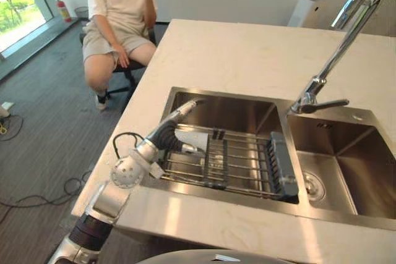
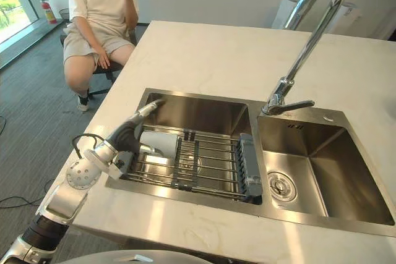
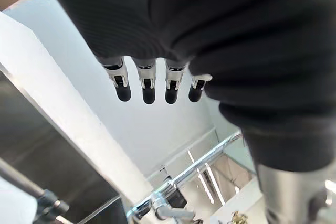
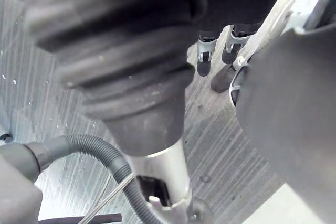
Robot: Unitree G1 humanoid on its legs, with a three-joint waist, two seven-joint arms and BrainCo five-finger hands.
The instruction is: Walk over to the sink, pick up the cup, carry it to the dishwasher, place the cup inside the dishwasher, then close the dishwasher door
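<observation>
Left eye view: robot's left hand [image 1: 165, 133], fingers straight, not gripping, reaches into sink [image 1: 223, 94] beside white cup [image 1: 189, 138] lying sideways on wire rack [image 1: 247, 166]. Cup prob. light, rigid, slick, breakable; best grip round mid-body. Right hand [image 4: 203, 59] hangs relaxed.

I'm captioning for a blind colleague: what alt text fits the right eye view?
The robot's open left hand reaches into the left basin of the sink, beside a white cup lying on a wire rack. A faucet stands behind the sink; a person sits beyond the counter.
</observation>
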